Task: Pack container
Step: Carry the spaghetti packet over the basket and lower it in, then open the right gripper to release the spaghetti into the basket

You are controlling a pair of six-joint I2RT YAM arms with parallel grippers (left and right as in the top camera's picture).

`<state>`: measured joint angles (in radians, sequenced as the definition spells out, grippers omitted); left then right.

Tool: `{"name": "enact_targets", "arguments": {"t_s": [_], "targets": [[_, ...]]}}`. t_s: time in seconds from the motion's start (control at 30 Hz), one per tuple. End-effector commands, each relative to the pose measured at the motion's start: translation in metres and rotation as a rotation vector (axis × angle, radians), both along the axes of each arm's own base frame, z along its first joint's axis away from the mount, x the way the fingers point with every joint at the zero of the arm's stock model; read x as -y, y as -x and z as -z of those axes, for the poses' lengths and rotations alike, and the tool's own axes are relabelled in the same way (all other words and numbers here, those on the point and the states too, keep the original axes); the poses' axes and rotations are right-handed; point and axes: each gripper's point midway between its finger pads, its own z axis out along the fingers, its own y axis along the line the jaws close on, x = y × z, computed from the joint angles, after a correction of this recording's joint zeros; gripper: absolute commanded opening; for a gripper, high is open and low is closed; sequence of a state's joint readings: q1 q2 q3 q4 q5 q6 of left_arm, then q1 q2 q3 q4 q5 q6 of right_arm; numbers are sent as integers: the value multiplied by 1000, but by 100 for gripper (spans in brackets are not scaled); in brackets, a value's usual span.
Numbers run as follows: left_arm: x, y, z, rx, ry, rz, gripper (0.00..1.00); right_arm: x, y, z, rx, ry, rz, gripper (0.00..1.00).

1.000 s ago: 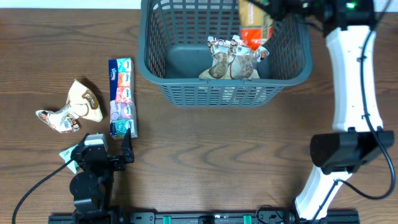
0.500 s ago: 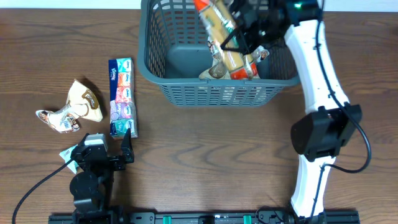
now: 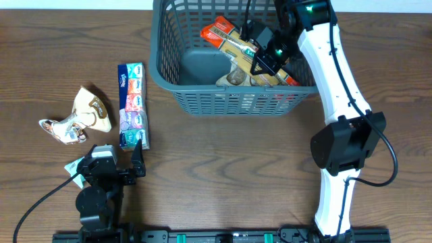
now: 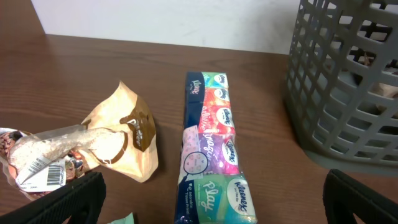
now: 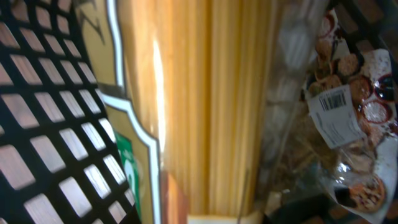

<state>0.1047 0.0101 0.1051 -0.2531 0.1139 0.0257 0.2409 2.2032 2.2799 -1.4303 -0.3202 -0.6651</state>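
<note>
Stretched over the counter's (image 3: 236, 169) far edge, right claw (image 3: 265, 52) clenched on long orange-ended spaghetti packet (image 3: 226, 39) inside dark grey slotted plastic basket (image 3: 229, 101), above crinkly snack packets (image 3: 236, 75); left claw (image 4: 214, 199) spread.

The container (image 3: 229, 101) loses its far rim to the overhead's top edge. Inside it, the right gripper (image 3: 264, 57) covers part of the pasta packet (image 3: 223, 37), its jaws unreadable; snack bags (image 3: 231, 79) beneath lie mostly hidden

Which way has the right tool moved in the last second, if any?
Yes. The right tool, with the pasta packet, went from the basket's far-right corner down and toward the near side, over its middle.
</note>
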Motion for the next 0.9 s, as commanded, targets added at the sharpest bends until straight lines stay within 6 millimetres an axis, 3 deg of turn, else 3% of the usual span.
{"name": "enact_targets", "arguments": {"t_s": [0.0, 0.07, 0.1, 0.13, 0.17, 0.2, 0.5, 0.67, 0.77, 0.87], "targets": [[0, 0, 11, -22, 6, 4, 99, -2, -3, -14, 53, -26, -53, 1], [0, 0, 11, -21, 6, 4, 99, -2, -3, -9, 41, -23, -53, 3], [0, 0, 11, -21, 6, 4, 99, -2, -3, -6, 36, -20, -52, 36], [0, 0, 11, -22, 6, 4, 99, -2, -3, -5, 31, -19, -53, 61], [0, 0, 11, -22, 6, 4, 99, -3, -3, -3, 26, -17, -54, 71], [0, 0, 11, -21, 6, 4, 99, -3, -3, -3, 26, -17, -55, 99], [0, 0, 11, -22, 6, 4, 98, -4, -6, -1, 37, -13, -54, 99], [0, 0, 11, -22, 6, 4, 99, -11, -28, -12, 112, -51, 19, 99], [0, 0, 11, -21, 6, 4, 99, -16, -51, -36, 208, -98, 83, 99], [0, 0, 11, -21, 6, 4, 99, -16, -80, -80, 366, -140, 167, 99]]}}
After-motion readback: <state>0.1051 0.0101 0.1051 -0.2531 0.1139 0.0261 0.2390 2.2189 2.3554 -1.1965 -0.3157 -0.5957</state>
